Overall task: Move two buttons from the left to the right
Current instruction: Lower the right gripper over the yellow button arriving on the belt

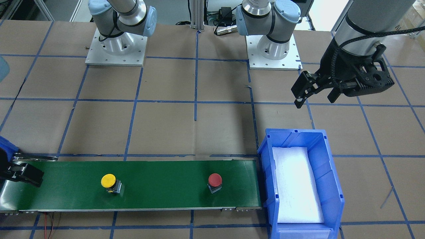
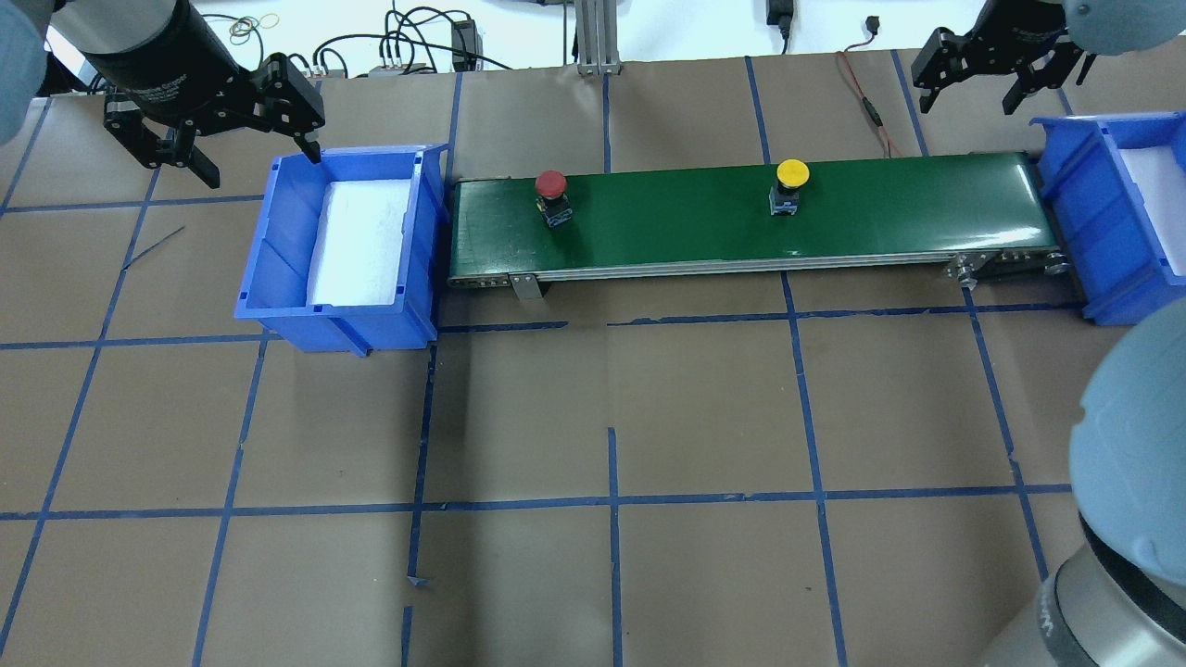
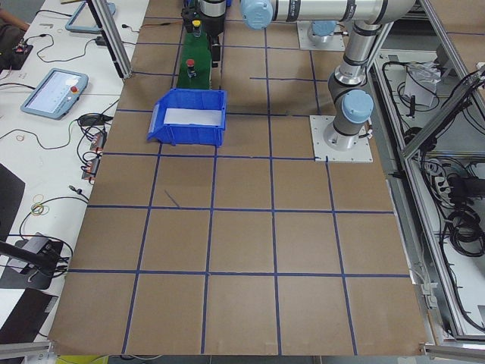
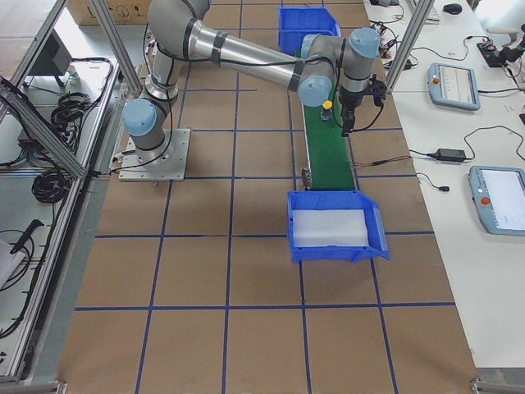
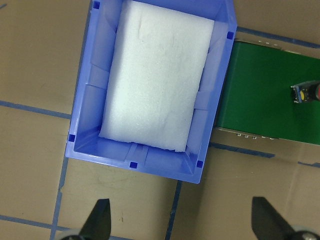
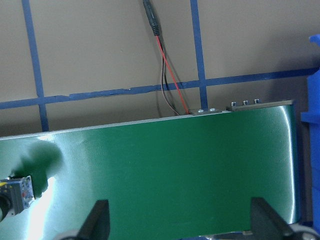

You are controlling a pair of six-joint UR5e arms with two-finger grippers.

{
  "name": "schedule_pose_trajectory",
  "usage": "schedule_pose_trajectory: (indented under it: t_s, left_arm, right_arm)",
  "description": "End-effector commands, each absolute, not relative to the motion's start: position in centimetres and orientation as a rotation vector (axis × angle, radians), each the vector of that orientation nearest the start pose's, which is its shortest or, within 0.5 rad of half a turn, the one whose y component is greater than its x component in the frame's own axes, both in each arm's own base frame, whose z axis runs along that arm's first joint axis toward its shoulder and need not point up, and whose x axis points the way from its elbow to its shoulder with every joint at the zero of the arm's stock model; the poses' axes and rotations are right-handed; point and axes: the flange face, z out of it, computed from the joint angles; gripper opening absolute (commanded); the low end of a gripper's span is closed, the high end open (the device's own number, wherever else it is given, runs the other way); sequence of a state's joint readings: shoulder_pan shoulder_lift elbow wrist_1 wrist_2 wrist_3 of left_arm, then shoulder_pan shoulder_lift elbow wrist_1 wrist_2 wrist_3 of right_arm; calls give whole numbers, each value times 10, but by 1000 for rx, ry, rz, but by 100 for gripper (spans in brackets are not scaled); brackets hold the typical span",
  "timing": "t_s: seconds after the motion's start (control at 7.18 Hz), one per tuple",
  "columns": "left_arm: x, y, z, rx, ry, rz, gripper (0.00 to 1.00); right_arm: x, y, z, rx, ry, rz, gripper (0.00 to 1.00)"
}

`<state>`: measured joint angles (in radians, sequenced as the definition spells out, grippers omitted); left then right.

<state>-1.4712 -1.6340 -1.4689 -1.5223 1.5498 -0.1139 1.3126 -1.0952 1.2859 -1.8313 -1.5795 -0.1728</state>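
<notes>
**Overhead exterior to wrist views: two buttons on the belt, both grippers empty**

Overhead exterior. We list a brown table (image 2: 704, 417) gridded in blue tape. On it a green conveyor belt (image 2: 667, 222) runs between a left blue bin (image 2: 343, 329) and a right blue bin (image 2: 1084, 213). We log the red button (image 2: 550, 183) upright on the belt near its left end. The yellow button (image 2: 792, 173) stands upright right of the belt's middle, well apart from the red one. The left gripper (image 2: 261, 167) hangs raised by the left blue bin's far corner, fingers spread, holding nothing. The right gripper (image 2: 968, 93) hangs raised near the right blue bin, likewise spread and empty.

Exterior front-facing. We find the layout mirrored, with the left gripper on the view's right, jaws apart. Only part of the right gripper shows at the left edge, over the belt's end.

Exterior left. We note the left blue bin nearest and the belt beyond it. The buttons are small but visible.

Exterior right. We note the right blue bin nearest. The near arm reaches over the belt beside the yellow button.

Left wrist-mounted. We record two fingertips (image 5: 100, 220) wide apart with nothing between. A white foam pad (image 5: 155, 75) lines the bin, and the red button sits at the right edge.

Right wrist-mounted. We record fingertips (image 6: 97, 222) wide apart over bare belt. The yellow button is at the left edge, and a red-and-black wire (image 6: 167, 65) lies on the table.
</notes>
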Motion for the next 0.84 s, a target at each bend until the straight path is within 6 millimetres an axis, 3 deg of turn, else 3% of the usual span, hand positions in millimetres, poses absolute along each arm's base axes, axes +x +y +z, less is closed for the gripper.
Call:
schedule_pose_trajectory:
  t_s: [0.0,0.28,0.7]
  left_arm:
    - [-86,-525,538,-328,3147,-136,100]
    - [-92,-519,554,-317,3151,-87,100]
    - [-95,-515,558,-313,3169,-79,100]
  right_arm:
    - [-57,-697,356,102,3152,-62,100]
    - [-57,-696,340,99,3158,-120,100]
    - [-56,-695,339,104,3159,-129,100]
